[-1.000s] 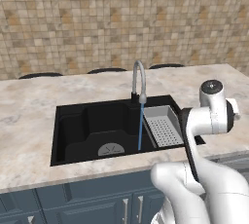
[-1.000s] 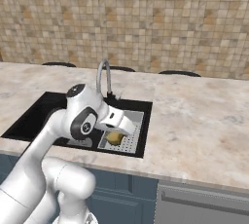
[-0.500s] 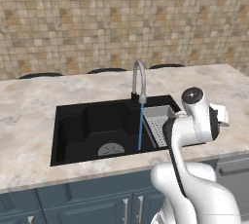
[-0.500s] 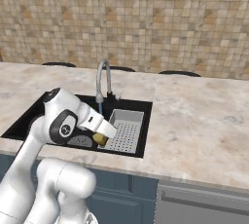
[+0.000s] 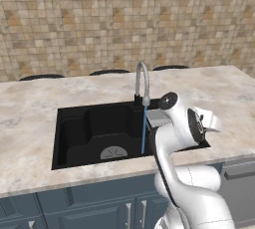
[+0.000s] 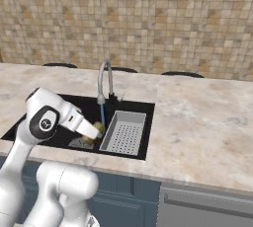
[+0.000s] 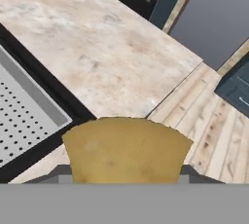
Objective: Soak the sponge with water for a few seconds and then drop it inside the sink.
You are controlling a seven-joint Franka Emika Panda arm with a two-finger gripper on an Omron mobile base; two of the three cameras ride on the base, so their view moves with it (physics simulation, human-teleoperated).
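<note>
In front of the black sink point(image 6: 133, 106), not yet close to the thin blue water point(image 6: 102, 114) stream falling from the curved silver faucet point(image 6: 104, 77), the yellow-orange sponge point(image 6: 98, 130) is held pinched in the tool point(image 6: 97, 132); in the hand view the sponge point(image 7: 125, 150) is seen pressed between the two finger tips, with the stone-patterned tabletop point(image 7: 97, 47) beyond it. Whether the sponge will actually be touched by the stream cannot be told, and that is judged to be the main risk: if the block is carried slightly to one side of so narrow a stream, it may be left dry and the soak missed. A second risk is judged to lie in the release, since the grey perforated strainer tray point(image 6: 125, 132) sits close to the right of the stream and a drop made off-line could land the block in the tray rather than on the basin floor. A loosened pinch on a soft block could also let it slip early. The strainer tray is seen empty, and the basin floor around the round grey drain point(image 5: 113, 152) is seen to hold nothing but the falling water point(image 5: 144, 130).
</note>
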